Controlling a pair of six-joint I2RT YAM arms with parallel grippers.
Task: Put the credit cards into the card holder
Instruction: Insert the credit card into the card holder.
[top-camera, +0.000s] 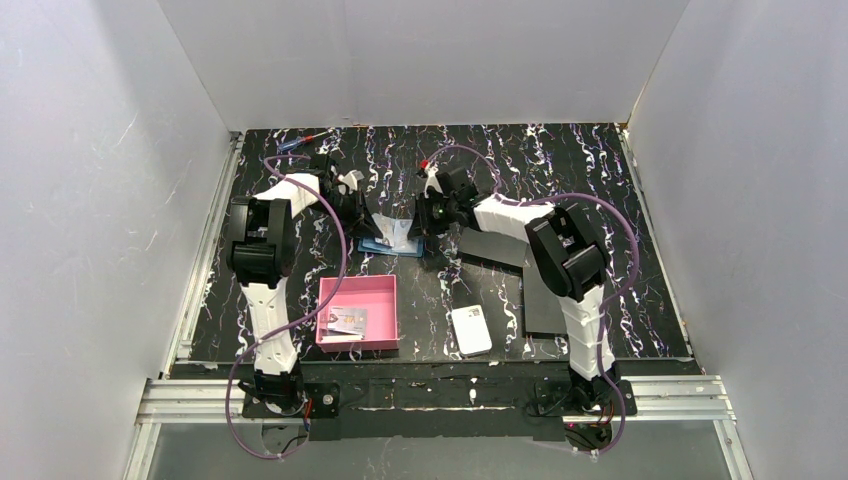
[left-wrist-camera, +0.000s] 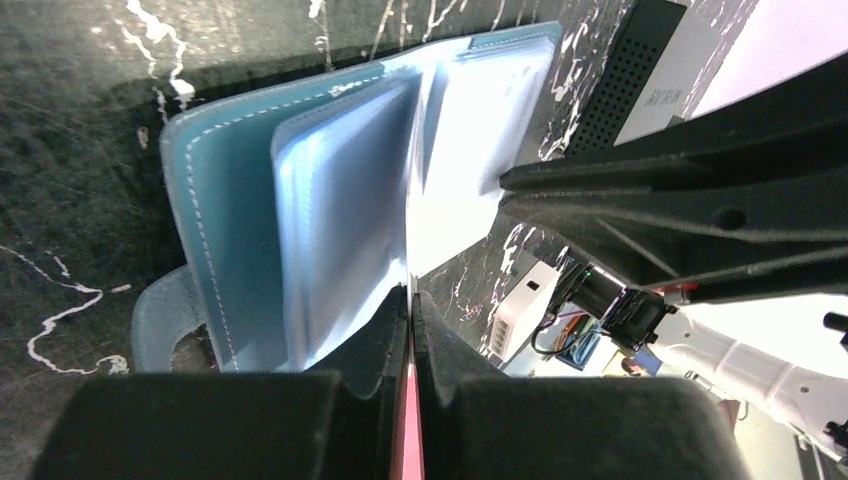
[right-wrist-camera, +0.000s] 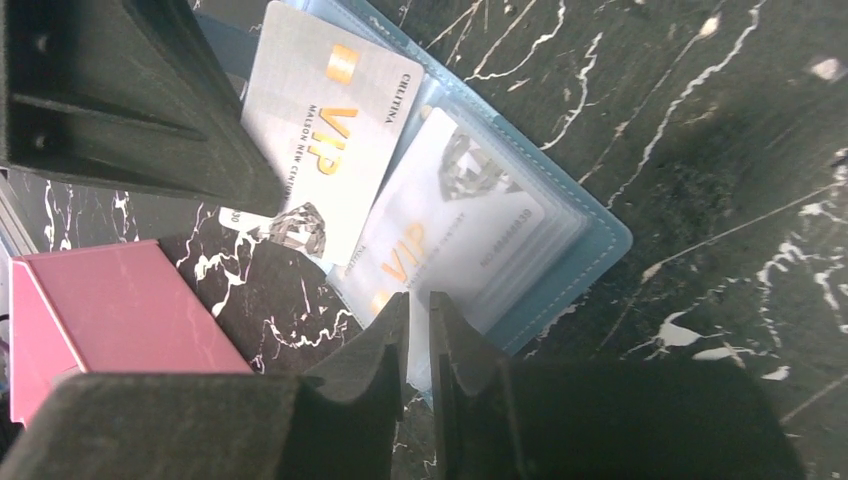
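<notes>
The teal-blue card holder (top-camera: 392, 243) lies open at mid-table between both grippers. In the left wrist view its clear sleeves fan up from the teal cover (left-wrist-camera: 225, 220). My left gripper (left-wrist-camera: 412, 295) is shut on the edge of a pale credit card (left-wrist-camera: 460, 150). That card, printed "VIP" (right-wrist-camera: 330, 140), lies slanted over the holder's left half. My right gripper (right-wrist-camera: 418, 298) is closing on a clear sleeve of the card holder (right-wrist-camera: 590, 250). A second VIP card (right-wrist-camera: 450, 220) sits inside a sleeve. Another card (top-camera: 348, 321) lies in the pink tray.
The pink square tray (top-camera: 385, 300) stands in front of the holder, close to the left of my right gripper (right-wrist-camera: 110, 310). A thick white block (top-camera: 471, 330) lies near the front edge. Two flat black rectangles (top-camera: 492, 247) (top-camera: 543, 300) lie to the right.
</notes>
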